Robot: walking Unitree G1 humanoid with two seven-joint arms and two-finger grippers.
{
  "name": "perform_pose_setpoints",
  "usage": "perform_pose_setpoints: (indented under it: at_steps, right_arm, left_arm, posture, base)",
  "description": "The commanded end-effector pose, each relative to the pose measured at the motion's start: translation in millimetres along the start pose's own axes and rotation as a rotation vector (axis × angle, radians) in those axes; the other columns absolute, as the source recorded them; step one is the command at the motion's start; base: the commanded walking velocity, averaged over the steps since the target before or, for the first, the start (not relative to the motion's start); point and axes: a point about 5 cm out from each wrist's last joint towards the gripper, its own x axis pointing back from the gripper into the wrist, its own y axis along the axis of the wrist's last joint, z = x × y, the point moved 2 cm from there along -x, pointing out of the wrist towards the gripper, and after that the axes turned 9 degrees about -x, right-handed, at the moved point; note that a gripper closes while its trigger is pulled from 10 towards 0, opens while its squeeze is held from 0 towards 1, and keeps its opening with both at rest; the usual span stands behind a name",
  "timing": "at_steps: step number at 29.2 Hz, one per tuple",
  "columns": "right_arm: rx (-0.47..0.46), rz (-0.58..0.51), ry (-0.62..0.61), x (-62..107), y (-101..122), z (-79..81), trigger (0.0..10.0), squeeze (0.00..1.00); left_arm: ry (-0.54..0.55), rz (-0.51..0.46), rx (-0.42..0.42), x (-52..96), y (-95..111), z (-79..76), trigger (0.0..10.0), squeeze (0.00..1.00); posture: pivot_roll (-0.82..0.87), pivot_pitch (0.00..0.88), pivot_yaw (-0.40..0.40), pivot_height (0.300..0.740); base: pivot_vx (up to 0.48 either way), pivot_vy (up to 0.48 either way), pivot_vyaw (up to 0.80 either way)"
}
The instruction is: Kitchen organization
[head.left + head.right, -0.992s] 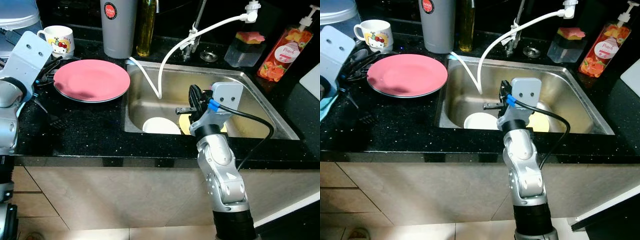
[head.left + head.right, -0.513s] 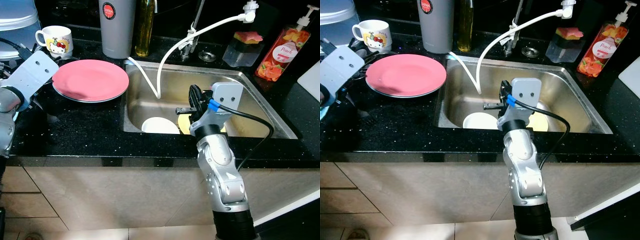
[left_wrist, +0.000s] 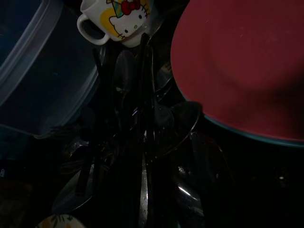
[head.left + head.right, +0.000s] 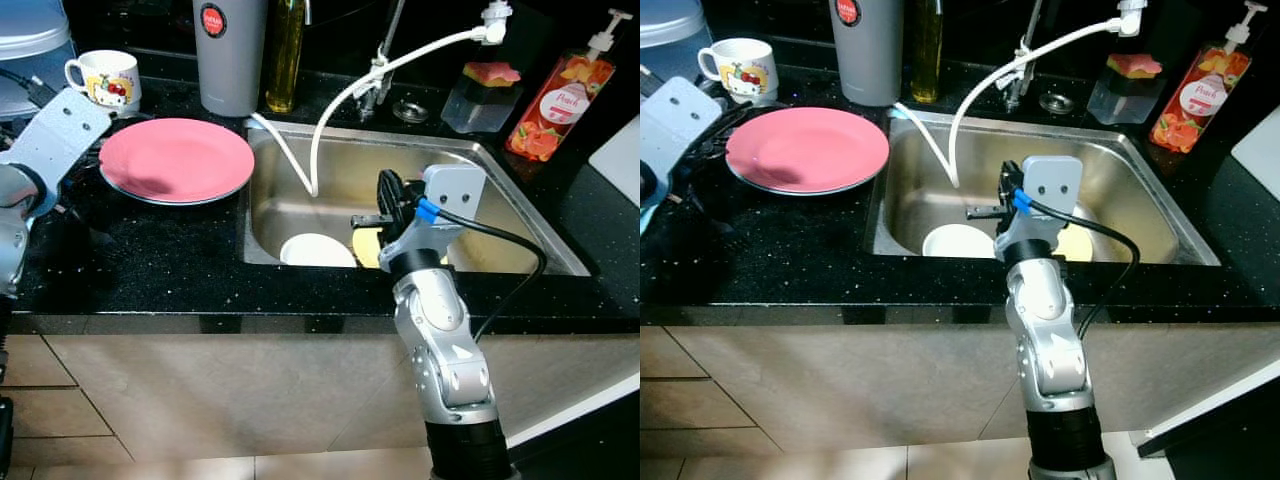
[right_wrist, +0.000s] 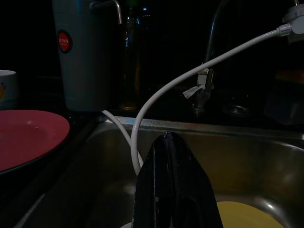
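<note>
Hovering above the sink (image 4: 520,215), right hand (image 4: 385,205) pinched closed, empty.
Best lowered squarely over the white bowl (image 4: 315,250), fingers spread first.

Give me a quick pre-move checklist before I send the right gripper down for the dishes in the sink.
1. Right gripper shut and holding nothing: ok, though it must open first.
2. Right gripper above the sink: ok.
3. White bowl in reach below it: ok, it lies on the sink floor.
4. Yellow plate free to lift: cannot tell, the arm hides much of it.
5. White hose out of the way: not ok, it hangs into the sink close by.
6. Left gripper parked: not ok, it sits among dark utensils beside the pink plate.
</note>
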Motion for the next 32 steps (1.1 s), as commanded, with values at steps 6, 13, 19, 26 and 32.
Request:
perform_pose_setpoints:
  at_steps: [6,13,19,26,32]
  right_arm:
    - [-0.001,0.017,0.001,-1.3,-4,-1.3,10.0,0.00]
    - [-0.002,0.016,0.005,-2.1,-4,-0.2,10.0,0.00]
    - [-0.005,0.009,0.015,-4.1,-2,2.3,10.0,0.00]
    - [0.000,0.005,0.020,-2.9,-1,1.7,10.0,0.00]
    - [-0.004,0.013,0.018,-2.3,-2,1.9,10.0,0.00]
  left_arm:
    - [-0.004,0.014,-0.008,6.7,-1,0.4,10.0,0.00]
    - [-0.008,0.022,-0.004,8.7,-2,-3.1,10.0,0.00]
    - [-0.011,0.045,0.004,0.4,-17,-3.5,10.0,0.00]
    - [-0.013,0.060,0.009,-1.4,-29,-3.1,10.0,0.00]
    - [-0.013,0.067,0.010,-1.7,-36,-1.7,10.0,0.00]
  posture:
    - [0.26,0.041,-0.153,0.740]
    - [0.26,0.042,-0.155,0.740]
    - [0.26,0.044,-0.158,0.740]
    - [0.26,0.041,-0.155,0.740]
    - [0.27,0.046,-0.167,0.740]
  base:
    - [0.000,0.000,0.00]
    - [0.000,0.000,0.00]
    - [0.000,0.000,0.00]
    - [0.000,0.000,0.00]
    - [0.000,0.000,0.00]
